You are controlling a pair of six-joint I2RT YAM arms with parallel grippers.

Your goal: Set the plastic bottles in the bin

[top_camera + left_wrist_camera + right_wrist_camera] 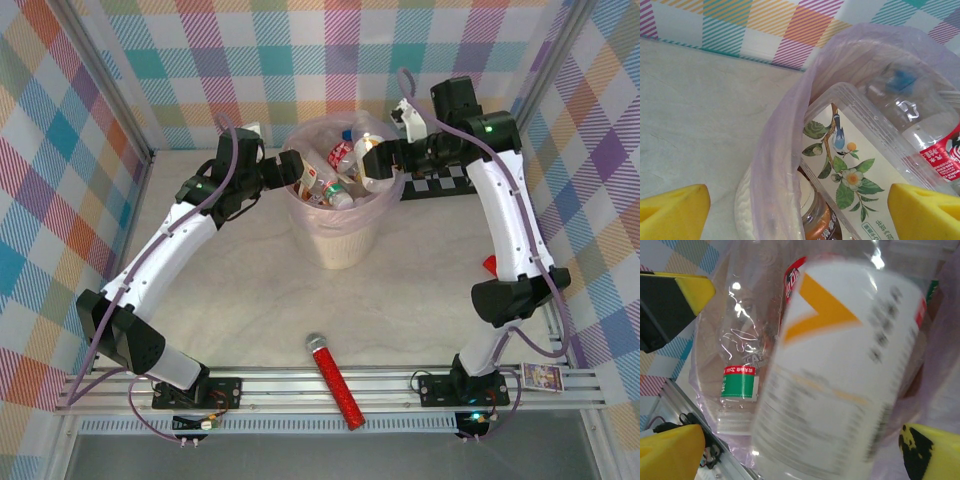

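bin (338, 245) mid table holds a pile of plastic bottles (335, 188). right gripper (372, 160) is above it, jaws spread, white-labelled bottle (840, 370) loose between them. left gripper (297, 170) is open and empty at the rim. every bottle visible is in or over the bin, so nearly done.

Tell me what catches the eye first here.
A cream bin, lined with a pink bag and piled with plastic bottles, stands mid-table, the left gripper and right gripper over its rim. A red glittery microphone lies by the near rail. In the right wrist view a white-labelled bottle looms, blurred.
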